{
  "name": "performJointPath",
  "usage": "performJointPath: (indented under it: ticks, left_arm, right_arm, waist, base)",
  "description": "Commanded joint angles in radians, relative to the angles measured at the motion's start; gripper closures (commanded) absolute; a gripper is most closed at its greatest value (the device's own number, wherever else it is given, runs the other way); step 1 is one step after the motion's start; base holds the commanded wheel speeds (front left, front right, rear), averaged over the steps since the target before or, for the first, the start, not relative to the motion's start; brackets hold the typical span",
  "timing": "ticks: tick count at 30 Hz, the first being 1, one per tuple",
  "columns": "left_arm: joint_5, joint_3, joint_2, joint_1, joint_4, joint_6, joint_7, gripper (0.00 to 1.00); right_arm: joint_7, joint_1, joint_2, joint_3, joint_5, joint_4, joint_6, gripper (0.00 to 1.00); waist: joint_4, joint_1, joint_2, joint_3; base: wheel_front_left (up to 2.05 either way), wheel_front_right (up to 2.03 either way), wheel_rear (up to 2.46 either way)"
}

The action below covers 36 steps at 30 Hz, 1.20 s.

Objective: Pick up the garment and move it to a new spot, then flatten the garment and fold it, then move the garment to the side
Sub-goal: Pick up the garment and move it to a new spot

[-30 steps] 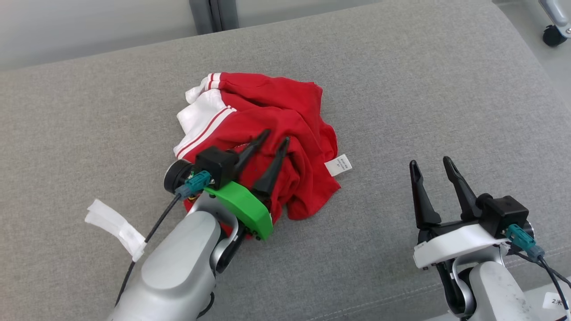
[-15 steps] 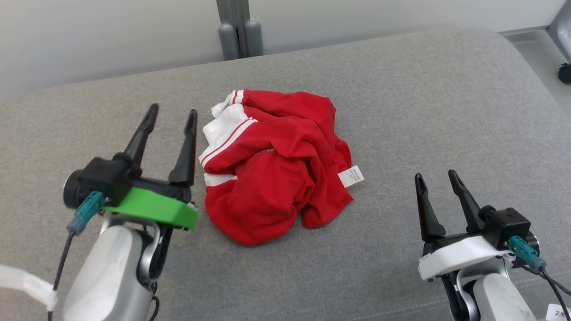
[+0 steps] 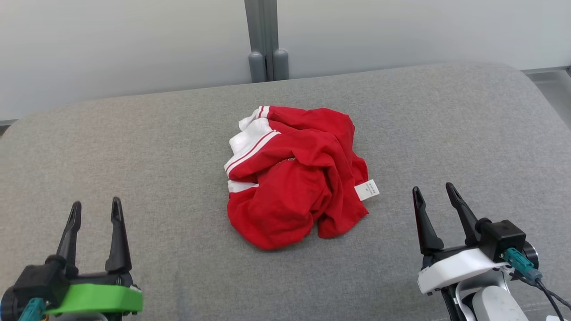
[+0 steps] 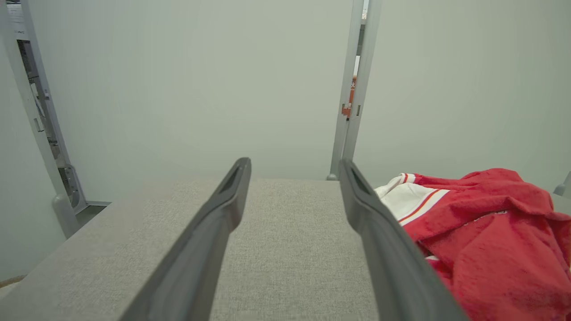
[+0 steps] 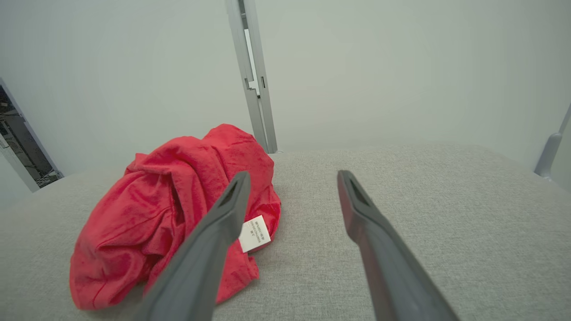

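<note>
The garment (image 3: 296, 176) is a bright red jersey with white trim, crumpled in a heap at the middle of the grey cushioned surface (image 3: 134, 147). A small white label sticks out of its right side. My left gripper (image 3: 96, 210) stands open at the lower left, well apart from the heap. At the lower right my right gripper (image 3: 434, 192) is open too, a short way right of the label. In the left wrist view the garment (image 4: 482, 236) lies right of the empty gripper (image 4: 294, 167). From the right wrist, the garment (image 5: 169, 209) sits left of the empty gripper (image 5: 292, 178).
A pale wall with a grey vertical post (image 3: 265, 40) stands behind the surface's far edge. The grey surface rounds off at the far right (image 3: 526, 84), with floor beyond. Bare grey fabric stretches on both sides of the heap.
My left gripper opened, let go of the garment and drew back to the lower left. The head camera tilted up, so the whole picture shifted. The right gripper moved only slightly.
</note>
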<state>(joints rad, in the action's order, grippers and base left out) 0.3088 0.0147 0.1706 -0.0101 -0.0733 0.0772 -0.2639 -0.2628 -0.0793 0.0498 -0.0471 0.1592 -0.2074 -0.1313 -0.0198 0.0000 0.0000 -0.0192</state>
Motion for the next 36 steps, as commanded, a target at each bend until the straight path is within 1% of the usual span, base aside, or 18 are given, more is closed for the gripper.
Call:
performJointPath:
  ticks: [1,4,9,15,21,25,29,36]
  left_arm:
    - [-0.007,0.017,-0.012,0.032,0.003,0.009,-0.001,0.0]
    - [-0.024,0.037,-0.035,0.069,0.0,0.027,-0.001,0.0]
    - [-0.048,0.049,-0.054,0.086,-0.014,0.044,-0.001,0.0]
    - [-0.064,0.059,-0.069,0.067,-0.023,0.052,-0.001,0.0]
    - [-0.068,0.049,-0.069,0.04,-0.038,0.053,-0.001,0.0]
    - [-0.066,0.012,-0.039,-0.017,-0.051,0.054,-0.001,0.0]
    - [-0.058,-0.051,0.001,-0.125,-0.084,0.054,-0.001,0.0]
    - [-0.037,-0.203,0.087,-0.342,-0.214,0.054,-0.001,0.0]
  right_arm:
    - [-0.003,0.016,0.001,-0.001,-0.008,0.004,0.001,0.0]
    - [-0.003,0.022,0.001,-0.001,-0.009,0.003,0.001,0.0]
    - [-0.003,0.026,0.001,0.0,-0.007,-0.003,0.001,0.0]
    - [-0.003,0.022,0.001,-0.007,-0.003,-0.008,0.001,0.0]
    - [-0.003,0.018,0.002,-0.014,-0.001,-0.008,0.001,0.0]
    - [-0.003,-0.005,0.006,-0.013,0.0,-0.005,0.001,0.0]
    - [-0.003,-0.019,0.007,-0.009,0.001,-0.002,0.001,0.0]
    - [-0.003,-0.055,0.007,-0.003,0.0,0.006,0.001,0.0]
  waist:
    - [0.015,0.0,0.0,0.01]
    - [0.027,0.0,0.0,0.013]
    - [0.039,0.0,0.0,0.016]
    - [0.038,0.0,0.0,0.019]
    - [0.021,0.0,0.0,0.013]
    - [-0.001,0.0,0.0,-0.01]
    - [-0.025,0.0,0.0,-0.046]
    - [-0.087,0.0,0.0,-0.12]
  base:
    - [0.0,0.0,0.0]
    - [0.0,0.0,0.0]
    - [0.0,0.0,0.0]
    - [0.0,0.0,0.0]
    - [0.0,0.0,0.0]
    - [0.0,0.0,0.0]
    - [0.0,0.0,0.0]
    - [0.0,0.0,0.0]
